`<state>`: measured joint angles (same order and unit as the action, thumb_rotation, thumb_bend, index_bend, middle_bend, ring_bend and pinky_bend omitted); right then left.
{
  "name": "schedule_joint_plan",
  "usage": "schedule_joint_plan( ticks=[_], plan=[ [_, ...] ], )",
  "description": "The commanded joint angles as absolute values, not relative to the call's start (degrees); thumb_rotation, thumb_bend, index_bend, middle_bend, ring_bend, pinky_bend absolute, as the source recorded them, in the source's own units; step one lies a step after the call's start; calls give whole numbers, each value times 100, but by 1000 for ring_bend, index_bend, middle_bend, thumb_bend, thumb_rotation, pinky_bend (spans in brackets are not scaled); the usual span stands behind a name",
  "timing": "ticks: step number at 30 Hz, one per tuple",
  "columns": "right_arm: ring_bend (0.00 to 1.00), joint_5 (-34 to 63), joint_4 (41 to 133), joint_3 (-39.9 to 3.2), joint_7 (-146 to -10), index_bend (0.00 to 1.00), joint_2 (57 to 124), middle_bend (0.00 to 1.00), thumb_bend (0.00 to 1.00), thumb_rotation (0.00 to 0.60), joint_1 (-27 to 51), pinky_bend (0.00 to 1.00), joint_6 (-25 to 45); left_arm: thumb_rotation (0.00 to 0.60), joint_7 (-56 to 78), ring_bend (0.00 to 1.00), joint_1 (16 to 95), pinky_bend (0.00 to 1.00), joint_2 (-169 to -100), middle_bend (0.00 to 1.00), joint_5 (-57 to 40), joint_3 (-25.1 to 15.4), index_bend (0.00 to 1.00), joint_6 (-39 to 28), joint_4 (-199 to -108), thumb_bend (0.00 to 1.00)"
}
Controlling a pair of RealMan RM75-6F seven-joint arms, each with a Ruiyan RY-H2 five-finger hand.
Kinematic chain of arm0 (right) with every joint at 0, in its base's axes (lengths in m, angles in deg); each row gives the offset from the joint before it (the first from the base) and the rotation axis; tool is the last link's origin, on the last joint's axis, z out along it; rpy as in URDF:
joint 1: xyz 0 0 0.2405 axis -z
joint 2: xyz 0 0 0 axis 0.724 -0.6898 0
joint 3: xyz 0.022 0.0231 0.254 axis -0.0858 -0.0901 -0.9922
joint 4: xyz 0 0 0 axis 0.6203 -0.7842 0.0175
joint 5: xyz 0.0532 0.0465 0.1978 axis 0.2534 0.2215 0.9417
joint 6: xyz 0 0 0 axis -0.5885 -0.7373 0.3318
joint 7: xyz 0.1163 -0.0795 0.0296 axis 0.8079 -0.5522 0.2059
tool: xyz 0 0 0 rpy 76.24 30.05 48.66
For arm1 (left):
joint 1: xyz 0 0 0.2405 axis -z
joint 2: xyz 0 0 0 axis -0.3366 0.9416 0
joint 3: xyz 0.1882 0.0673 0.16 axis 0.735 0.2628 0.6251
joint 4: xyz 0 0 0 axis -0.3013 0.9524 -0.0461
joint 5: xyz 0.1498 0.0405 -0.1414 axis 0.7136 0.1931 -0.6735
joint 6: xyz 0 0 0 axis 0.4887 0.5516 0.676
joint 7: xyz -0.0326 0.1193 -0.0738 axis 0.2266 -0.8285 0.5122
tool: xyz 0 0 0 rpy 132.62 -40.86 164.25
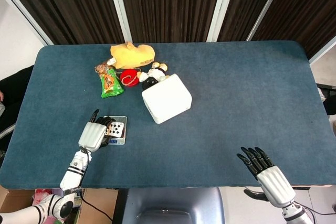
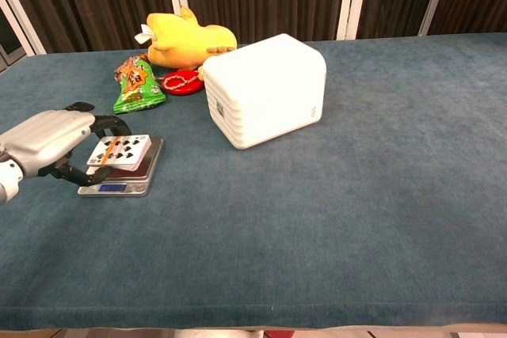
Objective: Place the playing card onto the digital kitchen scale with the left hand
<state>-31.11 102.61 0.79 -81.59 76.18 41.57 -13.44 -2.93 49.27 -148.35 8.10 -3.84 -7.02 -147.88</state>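
Observation:
My left hand (image 1: 94, 135) (image 2: 49, 140) holds the playing card (image 1: 116, 128) (image 2: 120, 150), a white card with black pips, face up by its left edge. The card hovers over the silver digital kitchen scale (image 1: 121, 140) (image 2: 119, 184), covering much of its platform; whether the card touches the platform is unclear. My right hand (image 1: 260, 166) hovers open with fingers spread at the near right table edge, holding nothing, and shows only in the head view.
A white ribbed box (image 1: 166, 98) (image 2: 265, 89) stands right of the scale. Behind it lie a yellow plush toy (image 1: 132, 54) (image 2: 186, 39), a green snack packet (image 1: 111, 83) (image 2: 135, 85), a red round item (image 1: 128, 77) (image 2: 182, 81) and a small black-and-white figure (image 1: 153, 76).

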Motion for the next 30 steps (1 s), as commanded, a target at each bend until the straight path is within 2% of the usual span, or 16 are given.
schedule_joint_plan(
  ticks=[1,5,14,18,25,30],
  plan=[
    [0,-3145,10214,65,-8138,0,7657,0,161,600,4169,0,-1410,600,-211,71,4953,0,-14706,250,697,-391,418,-857,-14943,423],
    [0,-3168,10186,64,-8145,0,7683,0,161,600,4179,0,-1440,600,-204,7,4966,0,-14648,147,616,-405,280,-908,-15064,395],
    [0,-3160,10197,63,-8148,0,7667,0,161,600,4180,0,-1442,600,-206,0,5013,0,-14645,75,544,-377,169,-985,-15068,387],
    [0,-3172,10192,73,-8151,0,7664,0,161,600,4182,0,-1440,600,-237,0,5018,0,-14566,6,501,-374,107,-998,-15196,373],
    [0,-3173,10188,69,-8210,0,7658,0,161,600,4211,0,-1479,600,337,0,4759,0,-13979,0,1139,-226,80,-239,-15922,372],
    [0,-3060,10271,73,-8268,0,7595,0,161,600,4256,0,-1445,600,1250,0,4204,0,-13064,0,1993,344,80,631,-16577,360]
  ],
)
